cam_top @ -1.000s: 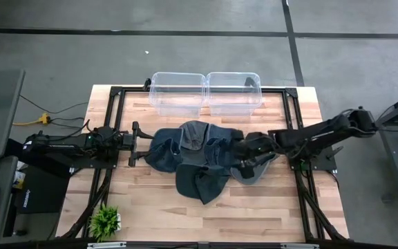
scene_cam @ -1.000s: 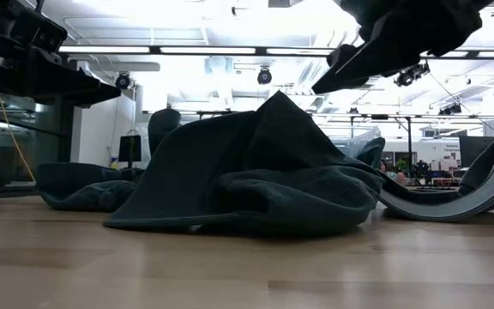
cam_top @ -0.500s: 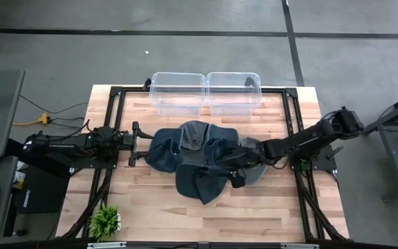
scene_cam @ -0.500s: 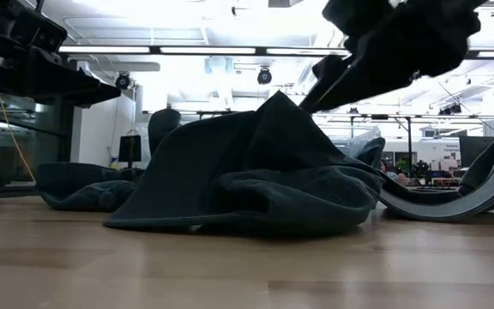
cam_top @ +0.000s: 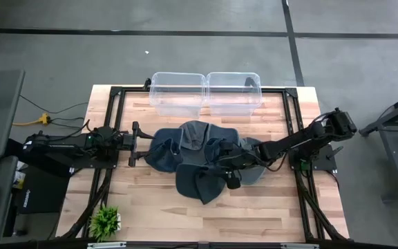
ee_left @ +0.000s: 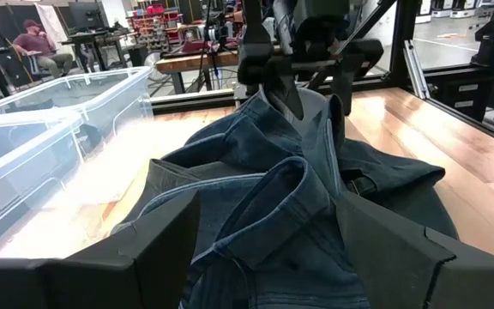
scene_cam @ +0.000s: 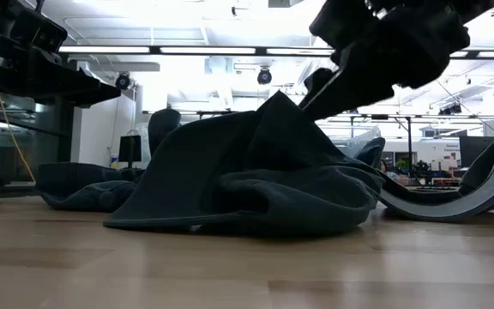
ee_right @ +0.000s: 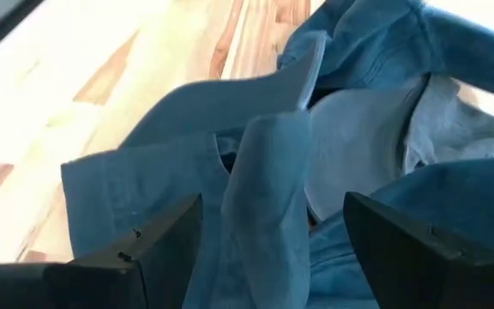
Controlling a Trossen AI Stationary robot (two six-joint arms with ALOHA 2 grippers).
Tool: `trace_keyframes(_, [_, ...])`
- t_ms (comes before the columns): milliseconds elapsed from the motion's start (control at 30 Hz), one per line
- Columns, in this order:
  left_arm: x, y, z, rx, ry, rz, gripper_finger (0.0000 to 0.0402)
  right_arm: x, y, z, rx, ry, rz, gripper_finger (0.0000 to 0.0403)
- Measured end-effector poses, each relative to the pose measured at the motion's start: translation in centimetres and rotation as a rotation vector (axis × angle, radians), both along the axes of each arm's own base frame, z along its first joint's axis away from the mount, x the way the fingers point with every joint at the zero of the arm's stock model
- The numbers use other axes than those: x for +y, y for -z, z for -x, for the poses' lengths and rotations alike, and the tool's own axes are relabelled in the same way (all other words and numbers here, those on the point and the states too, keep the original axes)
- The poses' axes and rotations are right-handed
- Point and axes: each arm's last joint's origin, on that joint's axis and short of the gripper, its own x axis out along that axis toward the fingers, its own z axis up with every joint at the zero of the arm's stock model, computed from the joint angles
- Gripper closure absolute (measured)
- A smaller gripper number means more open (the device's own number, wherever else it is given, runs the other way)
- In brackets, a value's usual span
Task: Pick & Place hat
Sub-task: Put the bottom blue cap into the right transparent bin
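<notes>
Several blue denim hats lie in a crumpled pile (cam_top: pixel 197 158) at the table's middle, resting on the wood and on one another. My right gripper (cam_top: pixel 228 170) reaches slanting down into the pile's right side, open. In its wrist view a raised fold of one hat (ee_right: pixel 268 180) stands between the two fingers (ee_right: pixel 157 245). In the low view the gripper (scene_cam: pixel 317 86) is at the peak of the nearest hat (scene_cam: pixel 256 172). My left gripper (cam_top: pixel 135 144) waits open and level at the pile's left edge, with denim (ee_left: pixel 264 206) ahead of it. My right gripper has its fingers on either side of a raised denim fold (ee_right: pixel 273 146), coming slanting down from the table's right. The fold lies on the pile. Whether a finger touches the cloth, I cannot tell.
Two clear plastic bins (cam_top: pixel 178 93) (cam_top: pixel 235 92) stand side by side at the far edge. A small green plant (cam_top: pixel 104 221) sits at the near left corner. Black frame rails (cam_top: pixel 298 117) run along the table's sides. Bare wood lies near the front edge.
My right gripper has gone toward the table's left edge and down, from over the pile's right end onto its right side, staying open. The hats have kept their place.
</notes>
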Motion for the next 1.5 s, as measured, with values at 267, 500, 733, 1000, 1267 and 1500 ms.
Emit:
trace_keyframes(267, [0.0, 0.0, 0.0, 0.000, 0.000, 0.000, 0.0128, 0.0, -0.1, -0.3, -0.031, 0.008, -0.034, 0.0133])
trace_keyframes(500, [0.0, 0.0, 0.0, 0.000, 0.000, 0.000, 0.0128, 0.1, -0.2, -0.3, -0.025, -0.004, -0.065, 0.0172])
trace_keyframes(733, [0.0, 0.0, 0.0, 0.000, 0.000, 0.000, 0.0128, 0.0, -0.2, -0.3, -0.030, 0.025, -0.048, 0.0224])
trace_keyframes(1000, [0.0, 0.0, 0.0, 0.000, 0.000, 0.000, 0.0128, 0.0, -0.2, -0.3, -0.033, 0.029, -0.045, 0.0305])
trace_keyframes(1267, [0.0, 0.0, 0.0, 0.000, 0.000, 0.000, 0.0128, 0.1, -0.8, -0.7, -0.041, 0.002, -0.061, 0.0392])
trace_keyframes(1500, [0.0, 0.0, 0.0, 0.000, 0.000, 0.000, 0.0128, 0.3, -2.3, -1.3, 0.078, -0.013, -0.042, 0.0396])
